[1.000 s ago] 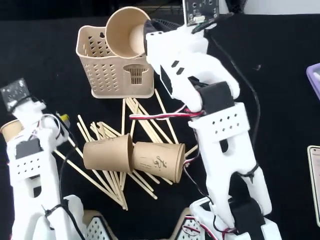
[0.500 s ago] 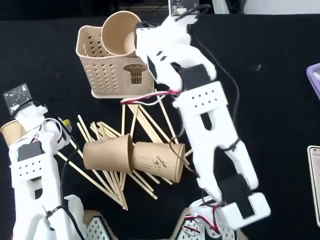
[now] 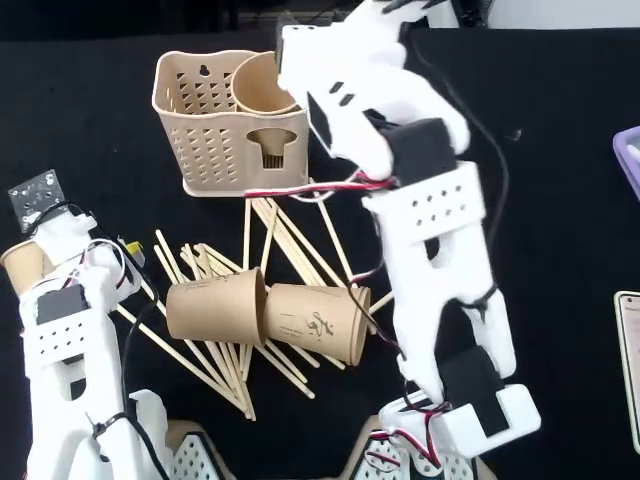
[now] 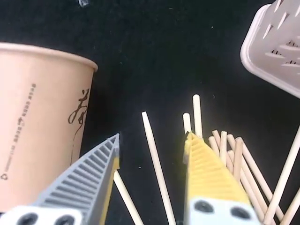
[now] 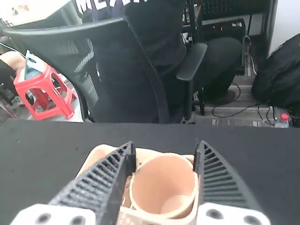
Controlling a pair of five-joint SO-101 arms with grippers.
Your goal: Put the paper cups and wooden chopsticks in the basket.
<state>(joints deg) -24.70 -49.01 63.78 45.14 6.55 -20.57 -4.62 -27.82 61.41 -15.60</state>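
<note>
Left fingers: our left gripper (image 4: 152, 137) hangs nearest us, spread wide and holding nothing, just above loose chopstick ends.
Single cup: one paper cup (image 3: 22, 265) lies on its side just beside the left fingers, outside them.
Lying cups: two more, the left lying cup (image 3: 215, 305) and the right lying cup (image 3: 320, 322), rest on their sides in mid-tabletop (image 3: 560, 200), touching end to end, on top of the sticks.
Chopsticks: the wooden chopsticks (image 3: 290, 250) fan out on the black surface from under those cups to the basket's foot.
Basket: the beige basket (image 3: 215, 150) stands upright at the far side.
Basket cup: a fourth cup (image 5: 164, 185) sits mouth-up inside it, at one end.
Right fingers: our right gripper (image 5: 166, 144) is over the basket, closing on the basket cup's two sides.
</note>
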